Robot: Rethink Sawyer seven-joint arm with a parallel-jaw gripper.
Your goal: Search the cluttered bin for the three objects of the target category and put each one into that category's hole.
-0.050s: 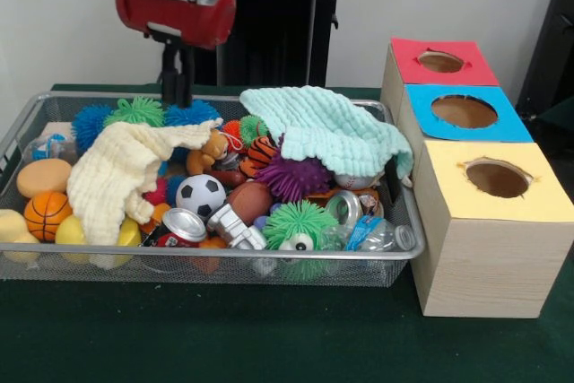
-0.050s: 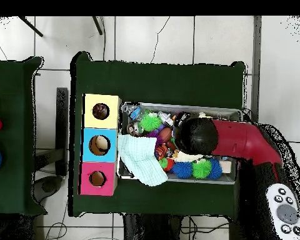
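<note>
A table [image 1: 269, 338] covered in dark green cloth carries two things: a wire mesh bin [image 1: 395, 262], heaped with toys, cans and cloths, and just beside it a row of three wooden boxes [image 1: 484, 266]. Each box has a round hole in its coloured top: yellow [image 1: 498, 178], blue [image 1: 464, 112] and red [image 1: 440, 61]. The bin's end sits against the boxes [image 2: 100, 144].
</note>
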